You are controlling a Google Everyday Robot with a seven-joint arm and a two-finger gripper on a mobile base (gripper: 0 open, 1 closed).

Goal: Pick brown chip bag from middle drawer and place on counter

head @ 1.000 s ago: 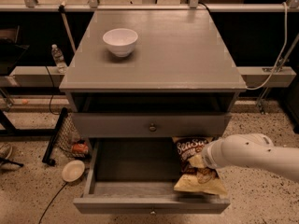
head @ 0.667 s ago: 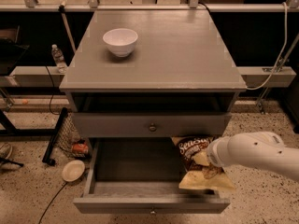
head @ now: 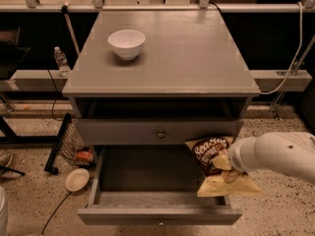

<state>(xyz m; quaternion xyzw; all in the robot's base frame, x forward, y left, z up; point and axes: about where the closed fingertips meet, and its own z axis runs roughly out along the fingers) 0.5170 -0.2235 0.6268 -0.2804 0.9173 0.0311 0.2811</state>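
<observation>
The brown chip bag (head: 212, 156) with "SeaSalt" lettering hangs at the right side of the open middle drawer (head: 147, 176), its cream-yellow lower edge over the drawer's right wall. My gripper (head: 227, 167) sits at the end of the white arm (head: 275, 156), which comes in from the right. It is shut on the bag's right side and plainly visible in front of the bag. The grey inside of the drawer is bare. The counter (head: 172, 53) lies above, with a white bowl (head: 126, 43) at its back left.
A closed grey drawer front with a round knob (head: 160, 133) sits one tier above the open drawer, under a dark open slot (head: 157, 107). On the floor to the left are a round tan plate (head: 77, 179) and a wire basket (head: 74, 141), with a water bottle (head: 61, 61) on the ledge above.
The bag has risen off the drawer floor and shifted slightly right with my gripper. The arm has drawn up and back to the right.
</observation>
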